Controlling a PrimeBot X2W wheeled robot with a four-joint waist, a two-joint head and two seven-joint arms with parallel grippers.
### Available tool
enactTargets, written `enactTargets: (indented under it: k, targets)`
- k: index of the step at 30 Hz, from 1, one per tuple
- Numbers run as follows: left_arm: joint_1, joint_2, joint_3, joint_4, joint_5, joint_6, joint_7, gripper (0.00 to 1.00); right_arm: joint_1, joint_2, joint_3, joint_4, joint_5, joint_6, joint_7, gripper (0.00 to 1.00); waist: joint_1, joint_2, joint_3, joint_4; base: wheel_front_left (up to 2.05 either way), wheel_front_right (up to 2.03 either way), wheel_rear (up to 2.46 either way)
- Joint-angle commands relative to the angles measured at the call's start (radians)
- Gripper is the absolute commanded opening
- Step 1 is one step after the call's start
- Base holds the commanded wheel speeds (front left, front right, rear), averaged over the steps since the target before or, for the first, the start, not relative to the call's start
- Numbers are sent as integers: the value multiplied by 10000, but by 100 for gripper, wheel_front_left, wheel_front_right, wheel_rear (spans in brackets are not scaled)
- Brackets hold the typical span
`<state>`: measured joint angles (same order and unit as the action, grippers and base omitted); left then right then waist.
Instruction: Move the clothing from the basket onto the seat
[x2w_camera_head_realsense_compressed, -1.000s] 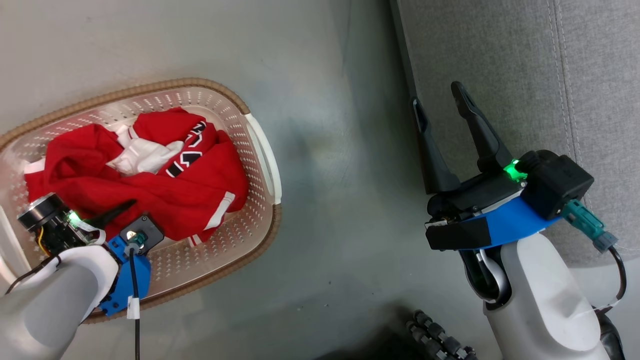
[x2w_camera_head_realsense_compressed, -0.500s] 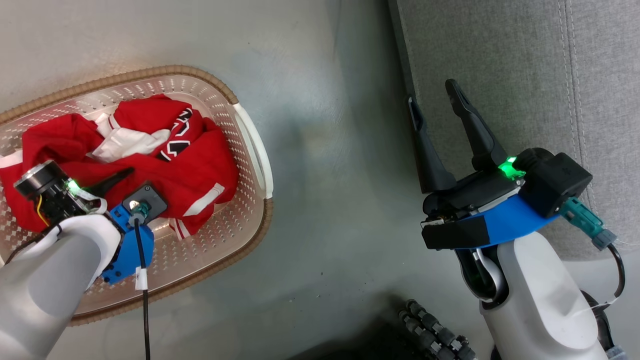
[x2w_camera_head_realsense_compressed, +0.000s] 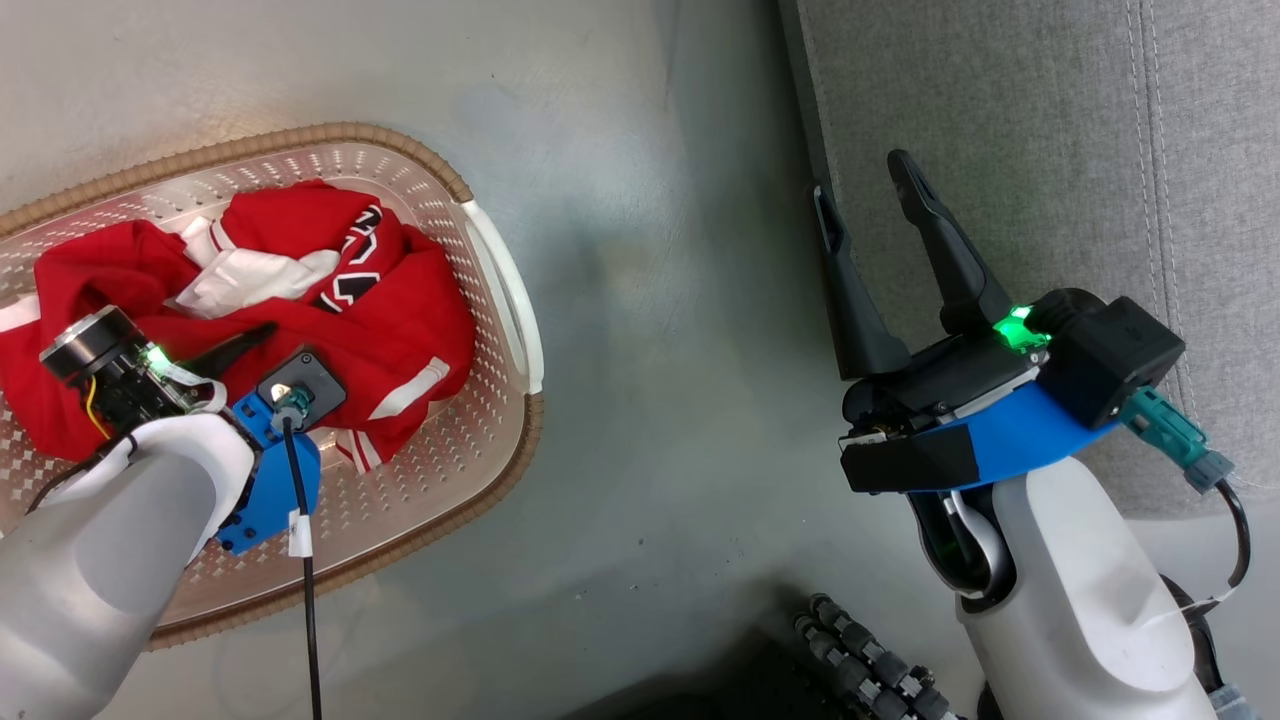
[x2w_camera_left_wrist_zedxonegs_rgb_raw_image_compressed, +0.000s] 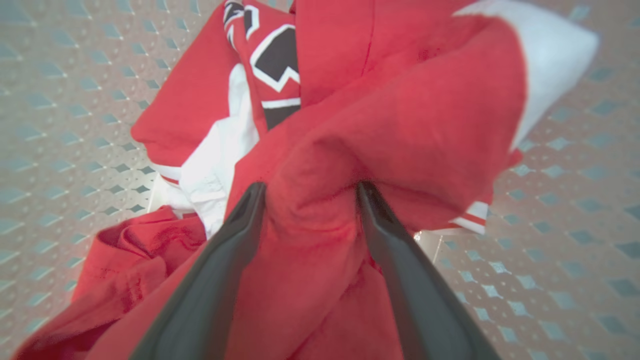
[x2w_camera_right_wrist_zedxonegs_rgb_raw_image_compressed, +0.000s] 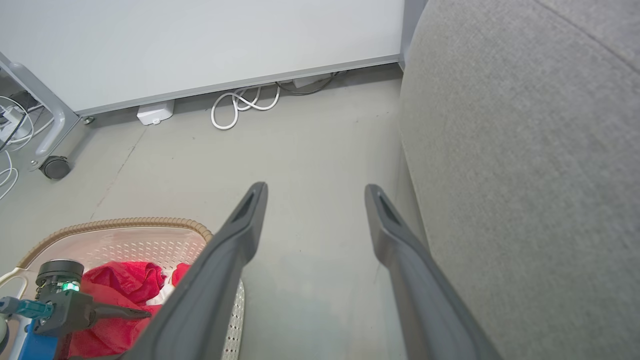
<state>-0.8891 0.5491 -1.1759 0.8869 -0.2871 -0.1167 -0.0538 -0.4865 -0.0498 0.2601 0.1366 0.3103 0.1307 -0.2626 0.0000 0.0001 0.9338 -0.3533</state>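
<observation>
left gripper (x2w_camera_left_wrist_zedxonegs_rgb_raw_image_compressed: 310, 186) open and starting to close on a bunched fold of the clothing (x2w_camera_left_wrist_zedxonegs_rgb_raw_image_compressed: 400, 125), plain red piece, fabric bulging between the fingers (x2w_camera_left_wrist_zedxonegs_rgb_raw_image_compressed: 220, 260) and out past the tips. Just beyond the tips, to their left in the left wrist view: the striped garment (x2w_camera_left_wrist_zedxonegs_rgb_raw_image_compressed: 272, 65), white panel plus red-white-black trim, tangled against the plain one. Under and around both is the perforated floor of the basket (x2w_camera_left_wrist_zedxonegs_rgb_raw_image_compressed: 65, 100); head view has the whole red pile inside the brown rim. right gripper (x2w_camera_head_realsense_compressed: 860, 180) spread wide, nothing between the fingers, hanging over bare floor (x2w_camera_head_realsense_compressed: 650, 300). Basket sits well off to its left, apart from it. seat (x2w_camera_head_realsense_compressed: 1000, 150) just beside its right finger, grey cushion edge running alongside; can't tell if finger and fabric touch
</observation>
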Motion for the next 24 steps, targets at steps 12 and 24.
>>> enactTargets:
  k: [12, 24]
  targets:
    - [-234, -152, -187, 264, -468, -121, 122, 0, -169, -10, -44, -17, 79, 1, -35, 100, 0, -1, -35, 20, 0, 0, 0]
    - [-57, -353, -221, 275, -794, -127, 102, 0, -105, -10, -124, 5, -85, 1, -35, 100, 0, -1, -299, 201, 0, 0, 0]
